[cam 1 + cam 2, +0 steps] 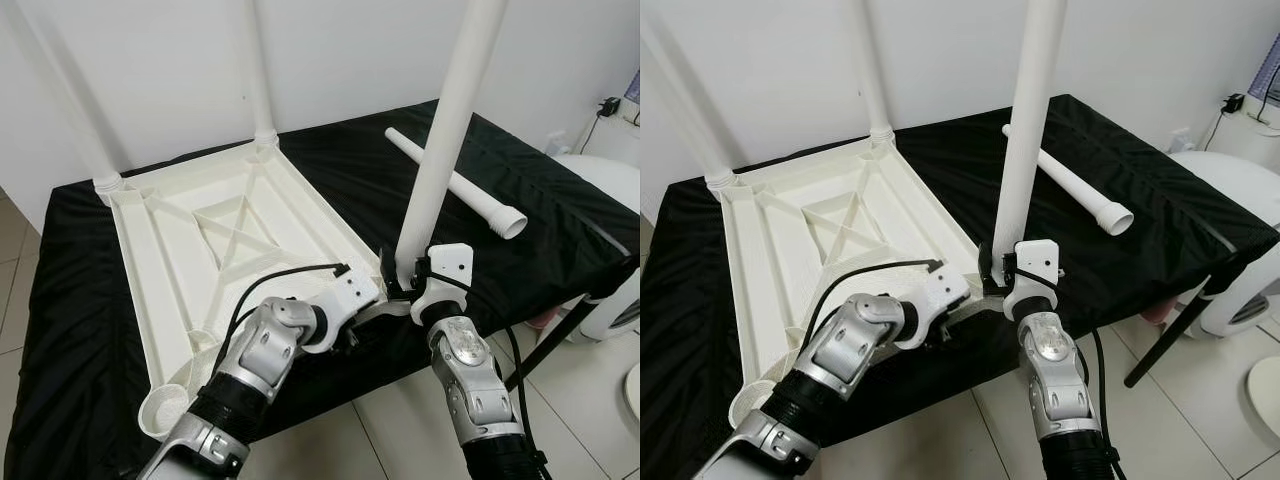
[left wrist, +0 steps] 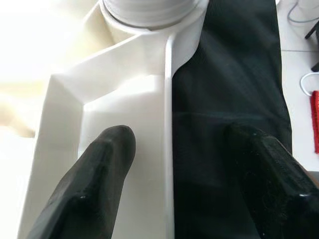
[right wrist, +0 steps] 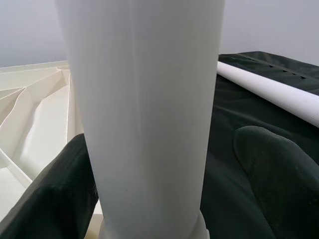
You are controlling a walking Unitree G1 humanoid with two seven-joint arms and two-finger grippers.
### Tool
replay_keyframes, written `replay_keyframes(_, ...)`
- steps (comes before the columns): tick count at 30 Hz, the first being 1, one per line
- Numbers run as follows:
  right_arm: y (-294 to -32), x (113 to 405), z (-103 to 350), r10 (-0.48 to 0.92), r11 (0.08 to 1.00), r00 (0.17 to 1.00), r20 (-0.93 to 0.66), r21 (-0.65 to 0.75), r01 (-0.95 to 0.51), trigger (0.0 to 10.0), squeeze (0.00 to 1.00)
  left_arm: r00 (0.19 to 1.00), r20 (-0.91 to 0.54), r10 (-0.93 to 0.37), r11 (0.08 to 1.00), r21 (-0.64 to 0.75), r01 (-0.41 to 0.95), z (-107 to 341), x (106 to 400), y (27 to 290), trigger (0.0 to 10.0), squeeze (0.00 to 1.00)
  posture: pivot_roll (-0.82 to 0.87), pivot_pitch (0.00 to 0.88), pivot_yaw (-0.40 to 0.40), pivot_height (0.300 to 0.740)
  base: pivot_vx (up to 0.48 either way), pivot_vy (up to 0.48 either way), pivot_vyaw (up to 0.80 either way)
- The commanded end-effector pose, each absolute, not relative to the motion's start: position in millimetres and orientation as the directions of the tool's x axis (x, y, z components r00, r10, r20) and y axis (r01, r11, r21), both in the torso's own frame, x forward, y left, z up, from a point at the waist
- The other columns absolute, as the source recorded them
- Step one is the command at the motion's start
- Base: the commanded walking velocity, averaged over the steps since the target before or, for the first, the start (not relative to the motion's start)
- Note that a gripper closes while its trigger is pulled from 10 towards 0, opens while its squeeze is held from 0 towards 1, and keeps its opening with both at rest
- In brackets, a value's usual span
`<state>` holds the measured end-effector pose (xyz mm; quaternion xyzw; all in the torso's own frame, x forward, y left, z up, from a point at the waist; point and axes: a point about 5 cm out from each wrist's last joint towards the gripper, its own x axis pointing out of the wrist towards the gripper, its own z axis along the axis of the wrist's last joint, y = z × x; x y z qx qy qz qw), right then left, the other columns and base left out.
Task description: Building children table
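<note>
Your landmark is the white tabletop (image 1: 230,240), upside down on the black-draped counter (image 1: 520,190), ribbed underside up.

Two legs already stand in its far corner sockets: one (image 1: 262,70) at the far right corner, one (image 1: 75,110) at the far left. The near left corner socket (image 1: 162,408) sits open.

Near right corner: a third leg (image 1: 445,140) stands upright, its foot at the socket. Your right tool (image 1: 400,275) is at the base of this leg; in the right wrist view its two black fingers (image 3: 274,164) flank the tube, one pressed against it, the other with a gap showing, so you cannot tell whether it is truly clamped.

Left tool (image 2: 172,149) is unclenched, straddling the tabletop's near edge rib just short of that same socket: one finger (image 2: 94,174) over white plastic, the other over black cloth.

A fourth leg (image 1: 455,185) lies loose on the counter, right of the tabletop, beyond the upright leg.

The left forearm and its black cable (image 1: 270,280) cross over the tabletop's near right portion, hiding part of it.

Right of the counter: a white rounded appliance (image 1: 610,190), partly cut off, and a black counter strut (image 1: 550,345) slanting to the tiled floor (image 1: 590,400).
</note>
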<state>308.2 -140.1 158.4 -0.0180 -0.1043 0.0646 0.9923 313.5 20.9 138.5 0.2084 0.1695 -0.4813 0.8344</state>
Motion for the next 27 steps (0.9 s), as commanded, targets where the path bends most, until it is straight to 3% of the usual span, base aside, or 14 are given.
replay_keyframes(1,-139,308,161,0.137,0.991,0.967,0.216,-0.039,-0.132,10.0,0.00,0.690,-0.470,-0.551,0.635,0.300,0.712,130,327,43,9.1,0.00,-0.14,0.068,0.107,0.740,0.000,0.000,0.00)
replay_keyframes(3,-139,308,161,0.137,0.990,0.966,0.217,-0.039,-0.132,10.0,0.00,0.695,-0.475,-0.540,0.640,0.305,0.705,130,328,48,10.0,0.00,-0.14,0.070,0.106,0.740,0.000,0.000,0.00)
replay_keyframes(9,-140,308,161,0.137,0.990,0.967,0.215,-0.042,-0.131,10.0,0.00,0.706,-0.463,-0.536,0.651,0.305,0.695,136,328,59,10.0,0.00,-0.13,0.072,0.104,0.740,0.000,0.000,0.00)
replay_keyframes(11,-139,310,160,0.140,0.990,0.967,0.214,-0.045,-0.133,10.0,0.00,0.687,-0.450,-0.571,0.633,0.292,0.717,139,324,58,6.7,0.00,-0.13,0.073,0.102,0.740,0.000,0.000,0.00)
replay_keyframes(12,-139,310,161,0.141,0.990,0.966,0.215,-0.046,-0.134,10.0,0.00,0.678,-0.447,-0.583,0.624,0.288,0.726,139,322,57,6.7,0.00,-0.13,0.073,0.102,0.740,0.000,0.000,0.00)
replay_keyframes(13,-139,310,161,0.142,0.990,0.966,0.215,-0.047,-0.135,10.0,0.00,0.668,-0.445,-0.597,0.616,0.280,0.737,139,320,57,0.0,0.00,-0.13,0.073,0.102,0.740,0.000,0.000,0.00)
replay_keyframes(15,-139,310,161,0.143,0.990,0.966,0.215,-0.048,-0.136,10.0,0.00,0.662,-0.444,-0.604,0.611,0.275,0.742,139,319,57,0.0,0.00,-0.13,0.073,0.102,0.740,0.000,0.000,0.00)
replay_keyframes(16,-140,311,161,0.143,0.990,0.966,0.215,-0.048,-0.136,10.0,0.00,0.661,-0.443,-0.606,0.608,0.278,0.744,138,318,57,2.3,0.00,-0.13,0.074,0.100,0.740,0.000,0.000,0.00)
replay_keyframes(17,-140,311,161,0.143,0.989,0.966,0.215,-0.052,-0.135,10.0,0.00,0.657,-0.433,-0.617,0.601,0.281,0.749,138,317,57,0.0,0.00,-0.13,0.075,0.098,0.740,0.000,0.000,0.00)
replay_keyframes(18,-141,311,162,0.143,0.989,0.966,0.215,-0.054,-0.135,10.0,0.00,0.655,-0.422,-0.627,0.593,0.287,0.753,139,315,56,0.0,0.00,-0.13,0.075,0.098,0.740,0.000,0.000,0.00)
replay_keyframes(19,-142,311,162,0.143,0.989,0.966,0.216,-0.056,-0.134,10.0,0.00,0.657,-0.413,-0.631,0.591,0.293,0.752,139,314,56,6.9,0.00,-0.13,0.075,0.097,0.740,0.000,0.000,0.00)
replay_keyframes(20,-142,311,162,0.143,0.989,0.966,0.216,-0.056,-0.134,10.0,0.00,0.657,-0.413,-0.631,0.591,0.293,0.752,139,314,56,6.9,0.00,-0.13,0.075,0.097,0.740,0.000,0.000,0.00)
replay_keyframes(21,-142,311,162,0.142,0.989,0.966,0.216,-0.057,-0.133,10.0,0.00,0.661,-0.405,-0.632,0.600,0.284,0.748,139,314,56,10.0,0.00,-0.13,0.075,0.097,0.740,0.000,0.000,0.00)
replay_keyframes(27,-143,312,163,0.142,0.989,0.966,0.218,-0.059,-0.132,10.0,0.00,0.666,-0.388,-0.637,0.613,0.269,0.743,137,311,56,10.0,0.00,-0.13,0.075,0.097,0.740,0.000,0.000,0.00)
